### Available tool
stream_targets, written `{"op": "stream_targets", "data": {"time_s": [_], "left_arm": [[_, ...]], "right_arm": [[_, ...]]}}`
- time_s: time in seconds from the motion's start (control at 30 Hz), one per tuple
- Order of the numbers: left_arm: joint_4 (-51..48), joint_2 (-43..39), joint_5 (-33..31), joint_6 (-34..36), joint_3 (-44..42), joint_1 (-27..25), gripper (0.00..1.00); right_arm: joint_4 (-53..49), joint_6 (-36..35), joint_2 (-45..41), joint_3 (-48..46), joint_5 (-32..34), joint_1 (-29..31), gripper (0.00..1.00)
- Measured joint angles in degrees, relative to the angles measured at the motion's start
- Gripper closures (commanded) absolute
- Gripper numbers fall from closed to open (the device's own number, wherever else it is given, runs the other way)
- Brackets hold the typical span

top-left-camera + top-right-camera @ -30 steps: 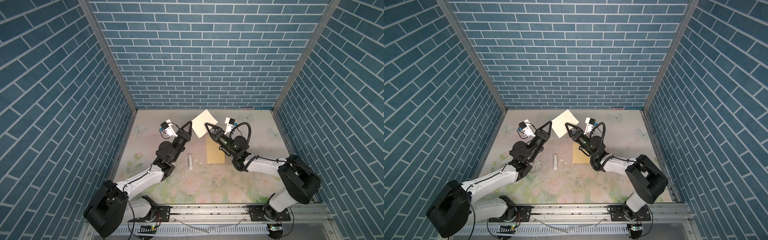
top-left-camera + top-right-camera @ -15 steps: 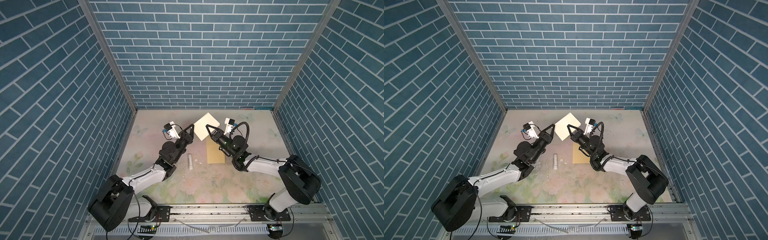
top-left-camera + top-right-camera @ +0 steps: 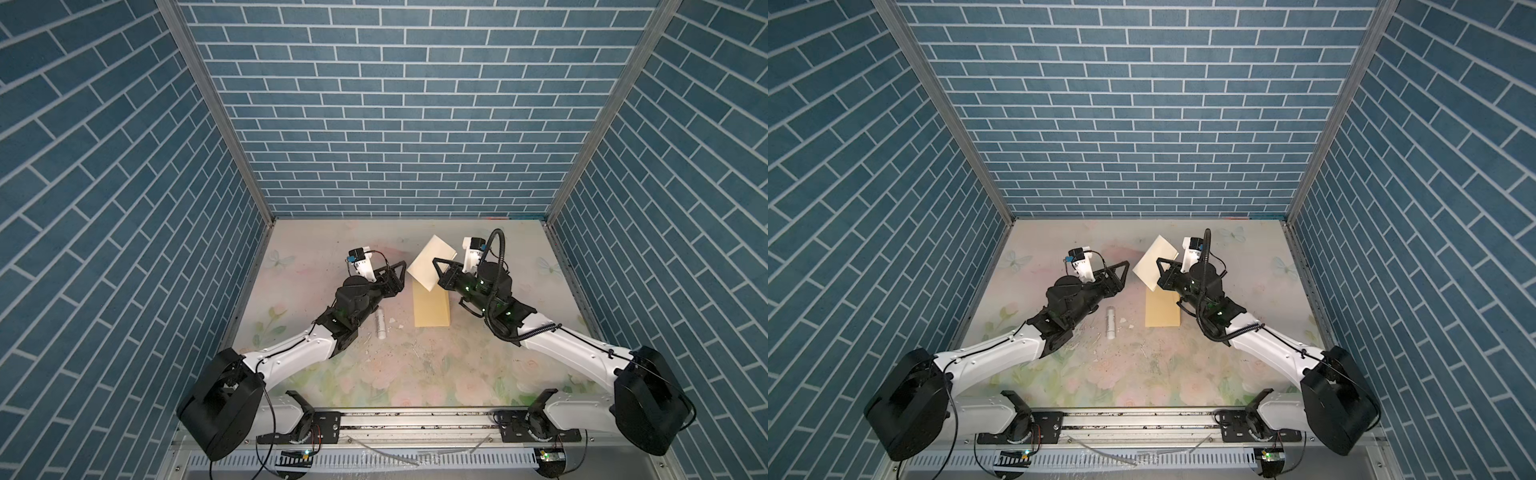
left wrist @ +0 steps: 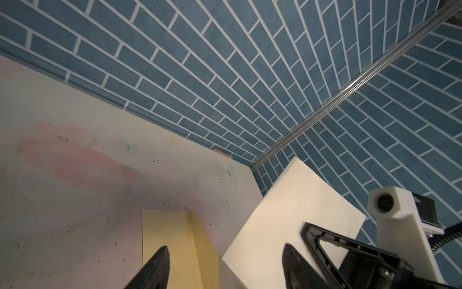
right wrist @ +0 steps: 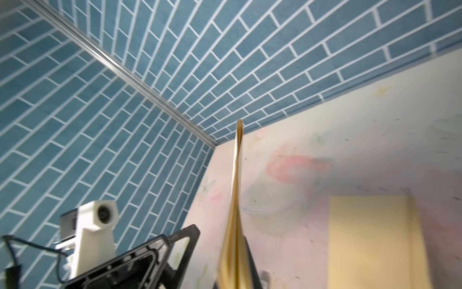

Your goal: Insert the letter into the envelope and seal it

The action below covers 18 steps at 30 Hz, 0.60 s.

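Letter (image 3: 432, 262) is up off the table (image 3: 332, 249), just right of centre in both top views, overlapping the top end of the envelope (image 3: 432, 307) in the frame. It's folded: the right wrist view shows it edge-on with stacked layers (image 5: 237, 200). Right hand (image 3: 439, 272) is clamped on its lower right edge. Left hand (image 3: 402, 274) is spread open, just beside the sheet and not touching.

Risks as I see them:
- It's a one-edge pinch, so the sheet could pivot or slip on the way down.
- The folded layers could fan out and catch on the envelope mouth.
- The envelope lies loose with its flap half up and nothing pinning it. Pushing the letter in would likely just slide it.
- The white tube (image 3: 380, 326) is left of the envelope, in the left arm's path.

Compared with a second ago:
- The left hand was closed on the letter and has let go and backed off.
- The right hand was part open and has now taken the grip.
- The letter has shifted right and lower in the frame.
- The envelope hasn't moved.
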Motion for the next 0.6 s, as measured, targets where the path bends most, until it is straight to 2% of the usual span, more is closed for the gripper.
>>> {"op": "stream_targets", "data": {"time_s": [0.27,0.6], "left_arm": [[-3.78,9.2,-0.87,-0.13,2.38,-4.68,0.21],[-4.11,16.61,-0.94,-2.4,4.7,-6.21,0.22]], "right_arm": [[-14.99,-8.52,-1.2,0.28,3.63,-3.54,1.0],[-20.46,-14.69,2.08,3.72,5.51,-4.17,1.0]]}}
